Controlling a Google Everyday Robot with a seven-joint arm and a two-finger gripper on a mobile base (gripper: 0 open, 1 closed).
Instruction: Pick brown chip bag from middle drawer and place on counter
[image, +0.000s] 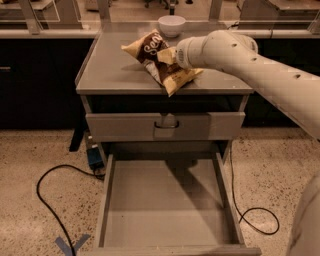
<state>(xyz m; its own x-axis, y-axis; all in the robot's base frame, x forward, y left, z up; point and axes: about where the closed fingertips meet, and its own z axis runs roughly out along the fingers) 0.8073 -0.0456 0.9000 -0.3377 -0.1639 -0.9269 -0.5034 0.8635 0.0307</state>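
- My gripper (169, 56) is over the counter (112, 75), far-right of its middle, right up against the bag (151, 46).
- Jaw state: can't tell. The bag and my wrist cover it, so I can't say whether I have hold of the bag.
- My arm (260, 70) comes in from the right, reaching left across the counter's right rim.
- The bag is on top of the counter, not in the drawer (165, 205). It's tilted: one cream end points far-left, the other near-right, close to the counter's near edge. White script faces up.
- Can't tell whether the bag's full weight is on the counter or only its near end touches.
- The drawer is pulled well out toward the near side, low down, under a shut drawer face (125, 126) with a loop handle (166, 125).
- A white bowl (171, 25) sits at the far edge of the counter, just beyond the bag, apart from it.
- On the floor: a black cable (41, 200) loops on the left, with blue tape (70, 245) near-left of the drawer.
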